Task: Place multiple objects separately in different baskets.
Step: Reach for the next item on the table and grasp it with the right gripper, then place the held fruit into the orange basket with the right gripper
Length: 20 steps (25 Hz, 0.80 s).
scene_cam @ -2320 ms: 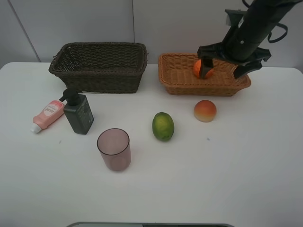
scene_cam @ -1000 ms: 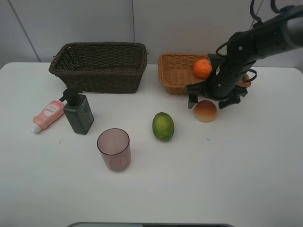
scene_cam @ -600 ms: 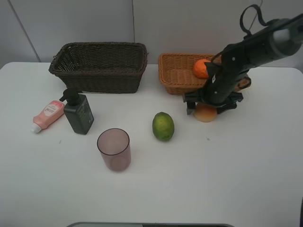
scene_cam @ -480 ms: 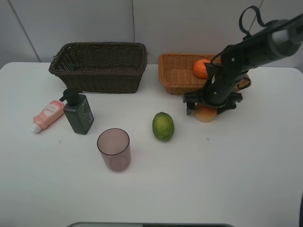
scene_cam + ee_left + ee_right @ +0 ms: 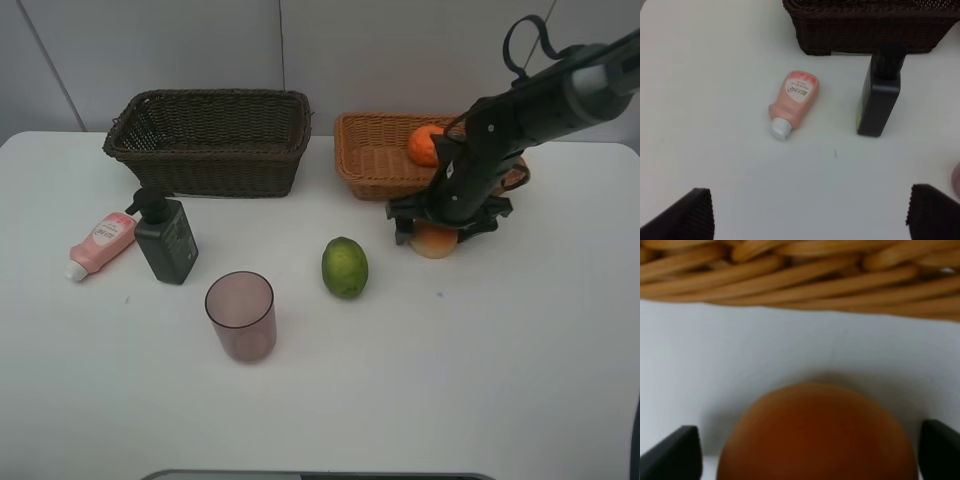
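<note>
Exterior high view: the dark brown basket sits left, and the tan basket to its right holds the orange. Left jaws gape wide with nothing in them, near the pink tube and pump bottle. Right jaws stand open on both sides of the peach, which sits on the counter just beside the tan basket, half hidden by the arm.

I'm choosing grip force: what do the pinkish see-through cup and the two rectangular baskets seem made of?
Pinkish see-through cup: likely smooth plastic, evenly translucent. Dark brown basket and light orange-tan basket: woven wicker-like strands; natural or synthetic unclear.
</note>
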### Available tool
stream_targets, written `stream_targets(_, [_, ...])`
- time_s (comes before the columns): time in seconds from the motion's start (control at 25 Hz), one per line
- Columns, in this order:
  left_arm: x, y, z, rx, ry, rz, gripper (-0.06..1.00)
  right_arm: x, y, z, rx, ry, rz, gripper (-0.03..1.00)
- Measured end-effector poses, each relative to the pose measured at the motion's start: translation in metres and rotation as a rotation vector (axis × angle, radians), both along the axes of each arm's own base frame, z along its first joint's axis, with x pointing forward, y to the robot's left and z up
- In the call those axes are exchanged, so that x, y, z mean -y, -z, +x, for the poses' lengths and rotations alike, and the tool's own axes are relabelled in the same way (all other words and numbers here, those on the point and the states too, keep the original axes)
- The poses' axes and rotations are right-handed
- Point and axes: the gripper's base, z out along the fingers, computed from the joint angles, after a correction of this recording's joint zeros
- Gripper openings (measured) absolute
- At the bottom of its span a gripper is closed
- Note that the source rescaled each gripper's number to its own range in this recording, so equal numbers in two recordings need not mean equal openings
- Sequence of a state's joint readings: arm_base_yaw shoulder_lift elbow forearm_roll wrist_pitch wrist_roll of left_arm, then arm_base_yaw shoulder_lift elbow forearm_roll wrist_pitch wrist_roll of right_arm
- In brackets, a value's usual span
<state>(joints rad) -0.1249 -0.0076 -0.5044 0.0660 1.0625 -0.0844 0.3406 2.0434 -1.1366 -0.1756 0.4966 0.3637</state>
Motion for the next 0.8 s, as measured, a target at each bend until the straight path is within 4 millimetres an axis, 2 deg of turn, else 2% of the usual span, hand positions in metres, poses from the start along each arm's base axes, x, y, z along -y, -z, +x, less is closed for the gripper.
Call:
stream_targets(0.04, [0.0000, 0.0000, 0.0000, 0.000, 0.000, 0.000, 0.99, 0.0005, 0.0000, 0.0000, -0.002, -0.001, -0.003, 0.66])
stream_targets(0.08, [0.0000, 0.0000, 0.0000, 0.000, 0.000, 0.000, 0.99, 0.0006, 0.0004, -0.0001, -0.003, -0.002, -0.005, 0.41])
stream_targets(0.12, [0.0000, 0.0000, 0.0000, 0.000, 0.000, 0.000, 0.99, 0.0008, 0.0005, -0.0002, -0.004, -0.004, -0.008, 0.20])
stream_targets(0.16, [0.0000, 0.0000, 0.0000, 0.000, 0.000, 0.000, 0.99, 0.0012, 0.0005, -0.0001, -0.004, -0.003, -0.008, 0.06])
stream_targets(0.8, [0.0000, 0.0000, 0.0000, 0.000, 0.000, 0.000, 0.99, 0.0012, 0.0005, -0.0001, -0.004, -0.003, -0.008, 0.06])
